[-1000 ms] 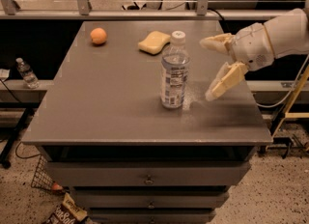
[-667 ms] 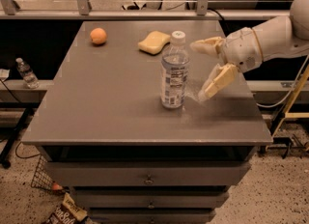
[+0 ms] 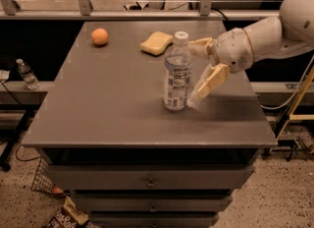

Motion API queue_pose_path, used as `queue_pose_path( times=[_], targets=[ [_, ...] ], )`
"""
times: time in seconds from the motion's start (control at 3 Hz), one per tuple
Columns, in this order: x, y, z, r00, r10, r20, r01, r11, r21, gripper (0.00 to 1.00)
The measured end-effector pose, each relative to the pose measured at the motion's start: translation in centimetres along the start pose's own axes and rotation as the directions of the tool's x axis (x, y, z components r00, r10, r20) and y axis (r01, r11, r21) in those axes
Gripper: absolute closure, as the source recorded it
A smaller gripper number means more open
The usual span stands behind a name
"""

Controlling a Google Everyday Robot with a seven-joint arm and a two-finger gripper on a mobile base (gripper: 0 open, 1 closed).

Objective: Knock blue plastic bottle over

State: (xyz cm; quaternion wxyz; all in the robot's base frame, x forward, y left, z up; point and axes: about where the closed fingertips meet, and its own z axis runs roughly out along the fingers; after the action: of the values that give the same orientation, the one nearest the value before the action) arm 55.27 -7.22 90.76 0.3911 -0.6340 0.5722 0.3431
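Observation:
The blue plastic bottle (image 3: 177, 73) stands upright near the middle of the grey table (image 3: 113, 104), with a white cap and a printed label. My gripper (image 3: 195, 70) is open and comes in from the right at bottle height. One finger (image 3: 196, 46) reaches behind the bottle's neck, the other finger (image 3: 208, 82) angles down beside its lower right side. The fingertips are very close to the bottle; I cannot tell if they touch it.
An orange (image 3: 100, 36) lies at the table's back left. A yellow sponge (image 3: 156, 42) lies at the back, behind the bottle. A small clear bottle (image 3: 27, 74) stands on a ledge left of the table. Drawers sit below the tabletop.
My gripper has moved left toward the bottle, so its fingers now flank the bottle's right side. The bottle still stands upright in the same spot.

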Motion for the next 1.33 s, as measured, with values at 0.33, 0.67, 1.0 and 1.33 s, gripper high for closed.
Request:
queue_pose_path(
  times=[0.33, 0.67, 1.0, 1.33],
  targets=[
    [-1.0, 0.5, 0.7, 1.0, 0.008, 0.01, -0.008, 0.9998, -0.016, 0.0],
    [-1.6, 0.9, 1.4, 1.0, 0.012, 0.017, -0.012, 0.9993, -0.034, 0.15],
    [-1.7, 1.2, 1.7, 1.0, 0.014, 0.021, -0.014, 0.9989, -0.044, 0.37],
    [-1.7, 1.3, 1.8, 1.0, 0.016, 0.016, -0.015, 0.9989, -0.044, 0.62]
  ],
)
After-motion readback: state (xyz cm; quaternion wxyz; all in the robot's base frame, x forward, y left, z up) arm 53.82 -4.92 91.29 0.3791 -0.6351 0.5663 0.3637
